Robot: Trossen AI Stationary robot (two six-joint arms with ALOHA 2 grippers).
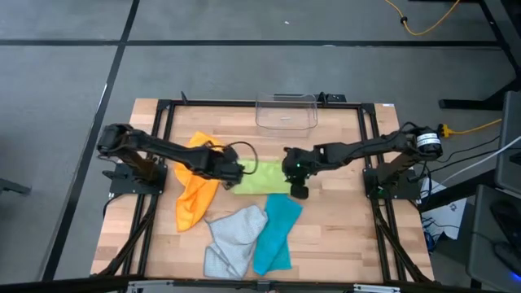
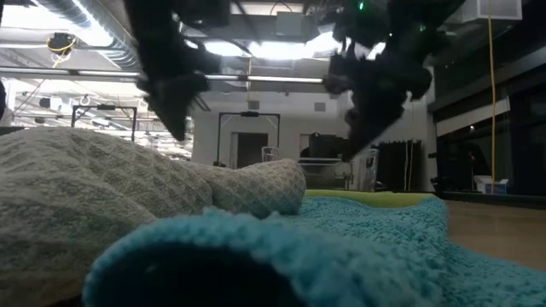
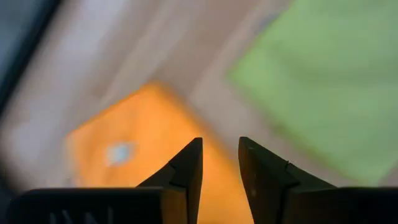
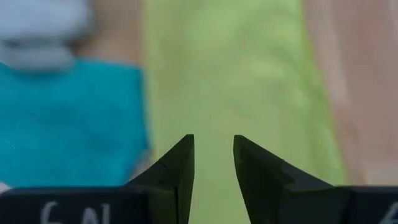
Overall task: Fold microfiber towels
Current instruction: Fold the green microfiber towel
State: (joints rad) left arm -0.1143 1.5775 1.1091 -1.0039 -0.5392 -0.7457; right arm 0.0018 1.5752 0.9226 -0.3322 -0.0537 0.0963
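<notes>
Centrally on the worktop (image 1: 342, 220), a folded lime green towel (image 1: 262, 178) was flanked by the left gripper (image 1: 240, 170) and right gripper (image 1: 298, 190), fingers narrowly parted, nothing held. Orange towel (image 1: 194, 191), grey towel (image 1: 234, 236) and teal towel (image 1: 275, 232) were left crumpled nearby.

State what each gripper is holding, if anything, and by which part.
Nothing is held. The left gripper hangs with jaws apart over the orange towel, the right gripper likewise over the green towel.
</notes>
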